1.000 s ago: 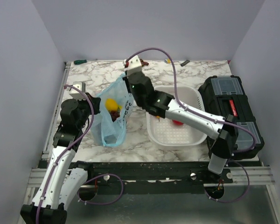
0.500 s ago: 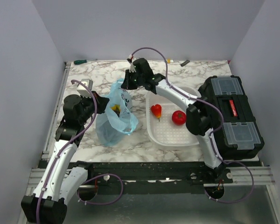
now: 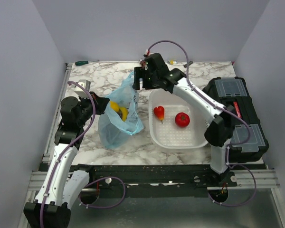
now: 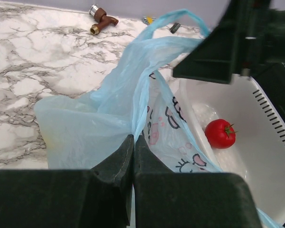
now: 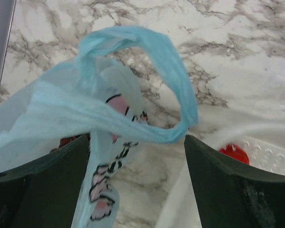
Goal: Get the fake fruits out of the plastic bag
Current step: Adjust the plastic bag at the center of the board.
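The light-blue plastic bag (image 3: 118,124) stands crumpled on the marble table, left of the basket. Yellow fake fruit (image 3: 118,110) shows through its open mouth. In the right wrist view a dark red bit (image 5: 66,141) peeks out under the film. My left gripper (image 3: 104,103) is shut on the bag's left rim, and the film (image 4: 137,118) rises pinched from between its fingers. My right gripper (image 3: 136,84) is open at the bag's far rim. One loop handle (image 5: 183,102) hangs loose between its fingers (image 5: 237,185), ungripped.
A white perforated basket (image 3: 195,137) right of the bag holds a round red fruit (image 3: 182,119) and a red heart-shaped one (image 3: 158,112). A black toolbox (image 3: 237,116) stands at the far right. A green-handled tool (image 3: 81,62) and a brown fitting (image 4: 102,16) lie near the back edge.
My right gripper opened and let go of the bag's handle after coming down at the bag's far rim. The left gripper kept its hold and the bag's mouth gapes wider.
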Available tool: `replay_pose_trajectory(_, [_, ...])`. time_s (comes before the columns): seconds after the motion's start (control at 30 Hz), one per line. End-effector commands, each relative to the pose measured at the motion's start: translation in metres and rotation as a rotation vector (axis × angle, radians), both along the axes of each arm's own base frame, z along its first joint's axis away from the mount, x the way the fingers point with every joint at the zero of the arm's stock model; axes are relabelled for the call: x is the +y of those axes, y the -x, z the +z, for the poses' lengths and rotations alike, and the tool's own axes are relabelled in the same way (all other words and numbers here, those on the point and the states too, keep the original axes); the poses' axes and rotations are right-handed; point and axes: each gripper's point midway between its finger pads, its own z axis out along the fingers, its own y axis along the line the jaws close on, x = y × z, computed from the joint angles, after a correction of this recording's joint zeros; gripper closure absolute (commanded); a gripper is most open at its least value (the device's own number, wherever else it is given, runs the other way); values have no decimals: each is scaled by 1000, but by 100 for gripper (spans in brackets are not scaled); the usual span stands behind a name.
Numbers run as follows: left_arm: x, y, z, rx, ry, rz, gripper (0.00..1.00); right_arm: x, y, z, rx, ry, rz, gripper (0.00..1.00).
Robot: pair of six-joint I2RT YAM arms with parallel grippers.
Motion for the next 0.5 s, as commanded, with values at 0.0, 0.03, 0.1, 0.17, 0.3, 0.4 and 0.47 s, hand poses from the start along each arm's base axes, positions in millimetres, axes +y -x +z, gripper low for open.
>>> replay_pose_trajectory(0.0, [0,-3,8,-19,17,-3,100,-16,55,44,-88,3,-21,13])
replay_pose_trajectory(0.03, [-1,-3,6,-11,22,-5,100,-15,67,43,-94,4,-23,12])
replay_pose_trajectory(0.1, [-4,-3,6,-3,31,-23,100,-12,87,51,-113,-27,-28,12])
replay_pose_trajectory(0.17, [-7,-2,7,-4,39,-36,100,1,106,55,-121,-81,16,13])
replay_pose_trajectory(0.3, [-7,0,8,-13,38,-44,100,35,125,61,-117,-235,112,33])
replay_pose_trajectory(0.4, [-7,0,10,-25,26,-46,100,56,135,50,-86,-322,190,52])
replay_pose_trajectory(0.47, [-6,-1,10,-25,21,-41,100,61,135,33,-66,-322,199,56])
